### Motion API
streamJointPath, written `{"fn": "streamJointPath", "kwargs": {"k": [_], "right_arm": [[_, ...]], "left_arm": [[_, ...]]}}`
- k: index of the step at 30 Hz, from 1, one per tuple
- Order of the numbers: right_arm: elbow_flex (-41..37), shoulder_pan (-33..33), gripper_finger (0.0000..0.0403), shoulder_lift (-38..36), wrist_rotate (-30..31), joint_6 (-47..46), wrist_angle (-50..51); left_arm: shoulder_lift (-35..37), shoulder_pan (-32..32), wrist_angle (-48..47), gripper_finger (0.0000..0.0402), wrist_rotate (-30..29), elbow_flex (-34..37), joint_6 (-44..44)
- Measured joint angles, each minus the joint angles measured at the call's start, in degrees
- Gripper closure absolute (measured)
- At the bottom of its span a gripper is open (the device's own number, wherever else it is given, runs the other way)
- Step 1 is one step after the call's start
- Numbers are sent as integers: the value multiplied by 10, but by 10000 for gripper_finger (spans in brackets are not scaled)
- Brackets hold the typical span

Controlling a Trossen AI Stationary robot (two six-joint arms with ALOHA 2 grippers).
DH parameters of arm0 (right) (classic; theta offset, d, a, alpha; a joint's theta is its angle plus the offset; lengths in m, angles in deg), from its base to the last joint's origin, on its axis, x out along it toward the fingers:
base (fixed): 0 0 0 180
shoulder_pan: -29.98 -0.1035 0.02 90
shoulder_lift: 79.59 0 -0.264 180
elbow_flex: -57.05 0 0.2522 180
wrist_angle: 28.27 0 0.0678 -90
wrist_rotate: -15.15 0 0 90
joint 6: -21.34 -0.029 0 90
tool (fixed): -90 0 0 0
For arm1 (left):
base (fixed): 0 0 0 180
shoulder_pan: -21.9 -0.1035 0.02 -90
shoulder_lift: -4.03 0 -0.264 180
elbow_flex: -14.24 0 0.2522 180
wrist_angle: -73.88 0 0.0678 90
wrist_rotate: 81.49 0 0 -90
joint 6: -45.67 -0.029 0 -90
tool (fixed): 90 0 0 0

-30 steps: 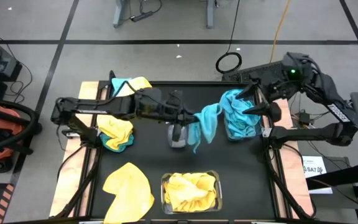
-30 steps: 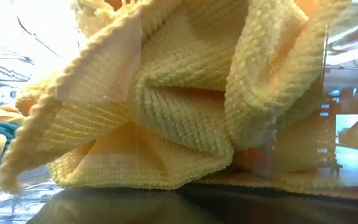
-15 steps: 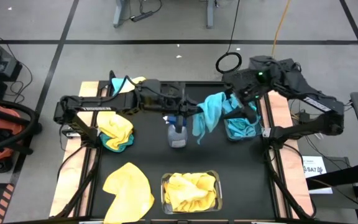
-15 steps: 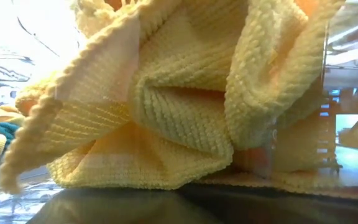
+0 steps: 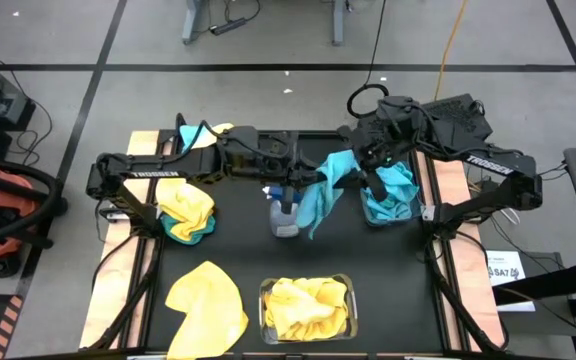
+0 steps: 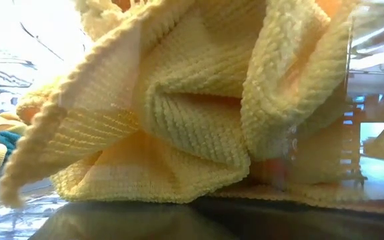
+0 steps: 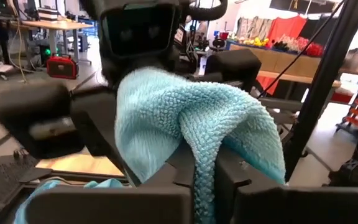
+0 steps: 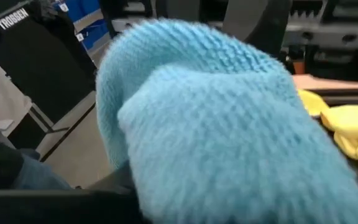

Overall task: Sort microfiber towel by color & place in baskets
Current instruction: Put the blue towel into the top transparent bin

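My left gripper (image 5: 305, 181) is shut on a teal-blue towel (image 5: 324, 192) above the mat's middle, over the spray bottle (image 5: 285, 215). My right gripper (image 5: 364, 166) is open at the towel's far right part. In the left wrist view its fingers (image 7: 35, 115) stand on either side of the towel (image 7: 185, 118); whether they touch it I cannot tell. A clear basket (image 5: 388, 207) holds teal towels at the right. A second basket (image 5: 306, 306) holds yellow towels at the near edge and fills the low view (image 6: 192, 107). My left gripper pinches a bunched fold of the teal towel (image 7: 205, 177) between its two fingers, coming level from the table's left. The towel is lifted clear; part bulges beyond the fingers and a tail (image 5: 315, 222) hangs slack below them.
A loose yellow towel (image 5: 208, 312) lies at the near left. A yellow and teal heap (image 5: 186, 213) lies at the left, and another yellow and teal pair (image 5: 208, 136) at the far left. The spray bottle stands under the held towel.
My right gripper has swung from over the teal basket toward the table's left, up to the held towel. My left gripper has carried the towel slightly toward the far edge; the towel now hangs apart from the basket's contents.
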Motion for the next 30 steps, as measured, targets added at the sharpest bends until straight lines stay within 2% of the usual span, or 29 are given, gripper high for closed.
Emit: {"fn": "streamJointPath", "kwargs": {"k": [5, 7, 13, 17, 23, 30], "right_arm": [[0, 0, 366, 5, 9, -7, 10], [0, 0, 388, -3, 23, -2, 11], [0, 4, 389, -44, 65, -4, 52], [0, 15, 395, -80, 135, 3, 126], [0, 38, 396, -117, 264, -2, 259], [0, 61, 397, -126, 350, -30, 389]], "left_arm": [[1, 0, -3, 321, -18, 0, -21], [4, 0, -4, 293, -19, 0, -21], [29, -1, -82, 198, -32, 0, -22], [65, -7, -175, 154, -47, 0, -21], [125, -21, -331, 143, -85, 0, -21], [176, -30, -547, 142, -123, 0, -15]]}}
